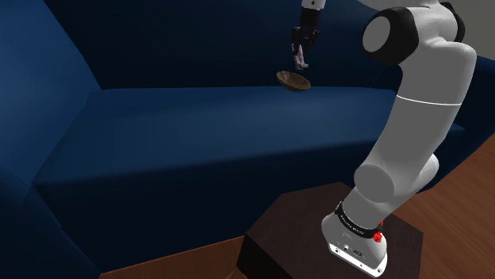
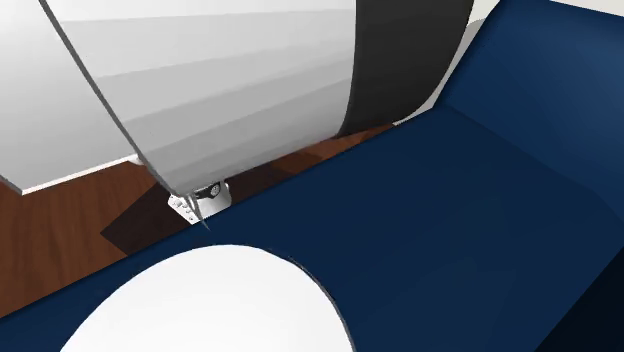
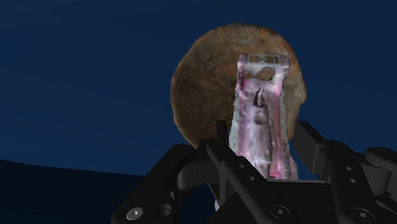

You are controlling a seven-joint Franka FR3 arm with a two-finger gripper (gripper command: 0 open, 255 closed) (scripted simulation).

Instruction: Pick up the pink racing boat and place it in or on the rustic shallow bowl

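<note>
**Ana:** Where is the pink boat (image 3: 261,114)?

**Ben:** The end effector (image 3: 259,156) holds it. Its two black fingers squeeze the boat from both sides.

**Ana:** Which way does the boat point?

**Ben:** Its long side runs straight out from the end effector, like a stick pointing down.

**Ana:** And the brown bowl (image 3: 203,83)?

**Ben:** Right past the boat's far tip, straight ahead of the end effector. It sits on the blue sofa (image 1: 198,135).

**Ana:** Does the boat touch it?

**Ben:** It looks just above it. I think it only needs to go down a little, then the fingers let go.
</note>
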